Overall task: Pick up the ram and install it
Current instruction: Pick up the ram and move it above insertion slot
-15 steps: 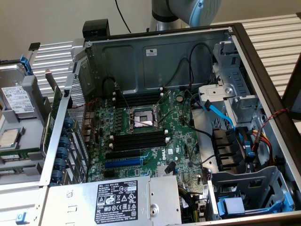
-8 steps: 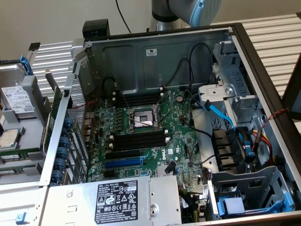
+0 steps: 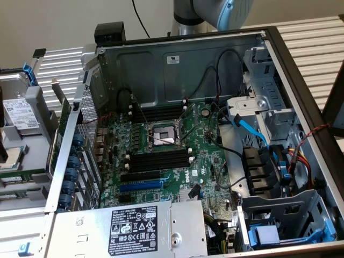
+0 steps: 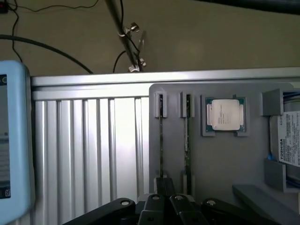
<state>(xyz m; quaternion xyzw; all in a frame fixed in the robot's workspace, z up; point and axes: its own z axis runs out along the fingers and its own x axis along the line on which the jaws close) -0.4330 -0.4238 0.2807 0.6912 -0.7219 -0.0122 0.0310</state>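
Pincer (image 4: 165,187) pressed together, fingers tight, sitting right at the near end of the ram (image 4: 161,140). The ram stands on edge in its groove in the grey tray (image 4: 225,164) and runs straight away from the pincer, with grey clips at both ends. Do the fingers actually nip the stick? Can't tell, their tips cover that end. Just beside it, a second stick (image 4: 187,136) lies parallel in its own groove, a touch farther from the pincer. Past that one sits the CPU (image 4: 226,115) in its pocket, and farther out again the drive (image 4: 287,140) at the tray's edge. On the pincer's other side, ribbed table (image 4: 89,150). Over in the exterior view, the arm (image 3: 215,13) rises behind the open case (image 3: 177,64), and black slots (image 3: 158,159) flank the socket (image 3: 161,137).
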